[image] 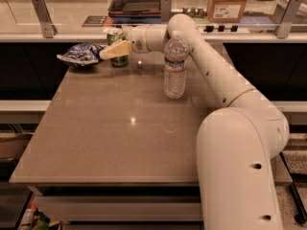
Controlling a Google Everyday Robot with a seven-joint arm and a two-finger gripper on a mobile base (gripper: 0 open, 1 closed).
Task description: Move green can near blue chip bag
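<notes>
The green can [116,36] stands upright on the table's far left part, just right of the blue chip bag [81,54], which lies crumpled near the far left corner. My gripper [116,49] reaches in from the right and is open around the can's middle. One pale yellow finger [114,50] crosses the front of the can and its tip nearly reaches the bag. The other finger is hidden behind the can.
A clear plastic water bottle [175,68] stands on the brown table [120,143] in front of my forearm. A counter with a dark tray [136,4], a cardboard box [228,4] and metal posts runs behind the table.
</notes>
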